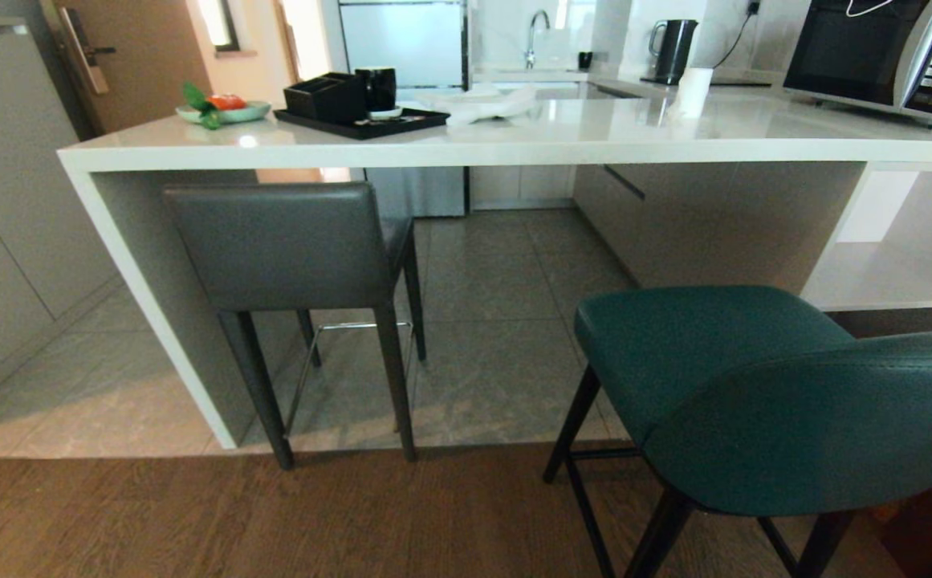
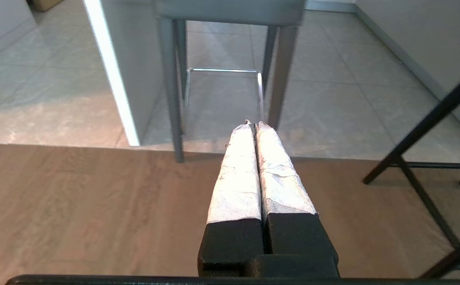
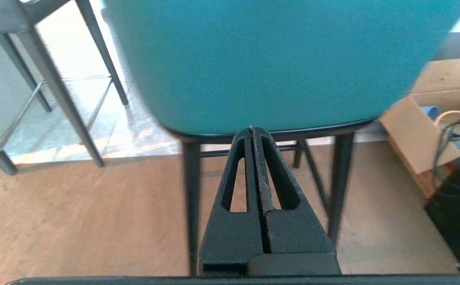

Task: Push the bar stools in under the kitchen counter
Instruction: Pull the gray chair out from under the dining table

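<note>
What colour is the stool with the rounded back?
Teal, on thin black legs; the rounded-back stool shows best in the head view.

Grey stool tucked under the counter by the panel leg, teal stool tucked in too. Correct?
Not quite. In the head view the teal stool stands out on the wood floor, clear of the counter. The grey stool is tucked in.

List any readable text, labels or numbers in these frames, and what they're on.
None can be read.
Microwave keypad: buttons carry markings, too small to read.
Kettle, black mug, cardboard box, both stools: no visible lettering.
</note>
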### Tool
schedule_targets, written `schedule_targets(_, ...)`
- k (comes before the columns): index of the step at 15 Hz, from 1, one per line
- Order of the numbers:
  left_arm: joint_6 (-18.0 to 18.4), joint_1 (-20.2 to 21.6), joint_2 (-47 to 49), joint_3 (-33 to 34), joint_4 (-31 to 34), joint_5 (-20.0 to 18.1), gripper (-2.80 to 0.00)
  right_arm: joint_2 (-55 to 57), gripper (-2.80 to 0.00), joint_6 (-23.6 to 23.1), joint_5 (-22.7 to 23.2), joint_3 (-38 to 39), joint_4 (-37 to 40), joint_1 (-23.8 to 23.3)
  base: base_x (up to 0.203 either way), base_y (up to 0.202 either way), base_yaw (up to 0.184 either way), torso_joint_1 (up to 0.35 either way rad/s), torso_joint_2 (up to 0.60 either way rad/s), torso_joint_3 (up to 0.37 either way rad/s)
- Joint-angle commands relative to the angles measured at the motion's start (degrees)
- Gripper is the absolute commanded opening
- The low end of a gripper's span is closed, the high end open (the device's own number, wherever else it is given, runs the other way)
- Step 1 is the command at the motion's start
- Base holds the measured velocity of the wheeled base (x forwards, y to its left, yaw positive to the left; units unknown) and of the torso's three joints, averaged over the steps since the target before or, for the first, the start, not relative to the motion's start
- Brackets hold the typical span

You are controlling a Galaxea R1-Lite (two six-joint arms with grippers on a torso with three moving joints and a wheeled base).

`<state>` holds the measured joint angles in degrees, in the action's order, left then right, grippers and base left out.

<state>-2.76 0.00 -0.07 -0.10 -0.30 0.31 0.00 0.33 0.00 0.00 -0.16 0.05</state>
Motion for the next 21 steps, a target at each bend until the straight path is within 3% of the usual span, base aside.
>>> schedule_targets(1, -0.06, 0.00, 0.02, 0.01, -0.05, 0.04, -2.80, 0.09, -2.80, 0.02, 0.00, 0.00, -0.02, 0.04, 0.000, 0.197, -0.002, 0.005, 0.01, -0.001)
schedule_targets(21, -0.06, -0.09, 0.02, 0.01, -0.05, 0.04, -2.80, 0.09, -2.80, 0.39, -0.08, 0.00, -0.02, -0.04, 0.000, 0.197, -0.001, 0.002, 0.00, 0.003)
